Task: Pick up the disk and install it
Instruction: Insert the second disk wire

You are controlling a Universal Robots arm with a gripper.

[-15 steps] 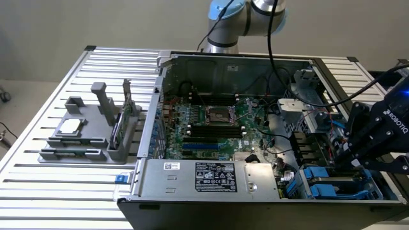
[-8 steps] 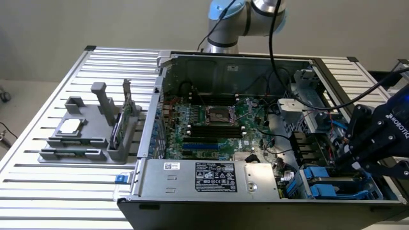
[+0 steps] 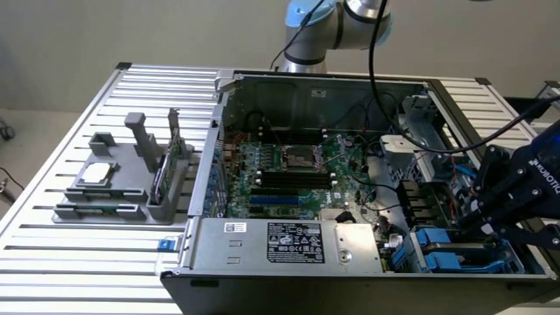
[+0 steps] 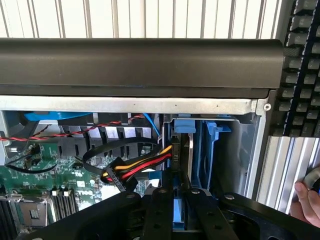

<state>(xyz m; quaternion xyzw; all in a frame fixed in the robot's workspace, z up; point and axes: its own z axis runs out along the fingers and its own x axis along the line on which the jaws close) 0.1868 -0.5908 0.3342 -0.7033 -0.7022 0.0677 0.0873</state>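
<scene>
The disk (image 4: 186, 150) stands edge-on, a thin black piece at my fingertips, beside the blue tab and thin silver edge of the drive bay. My gripper (image 4: 180, 200) is shut on the disk, one black finger on each flat side. In the exterior view the gripper (image 3: 484, 230) reaches down into the open computer case (image 3: 306, 79) at its front corner on the exterior view's right. There it sits just above blue drive carriers (image 3: 437, 244). The part of the disk inside the grip is hidden.
Red, yellow and black cables (image 4: 135, 167) lie right beside the bay. The motherboard (image 3: 298, 177) fills the case floor and the power supply (image 3: 293, 244) sits at its front. A grey stand (image 3: 122, 184) holds a chip and a green card. A person's hand (image 4: 307, 200) is near a keyboard (image 4: 300, 75).
</scene>
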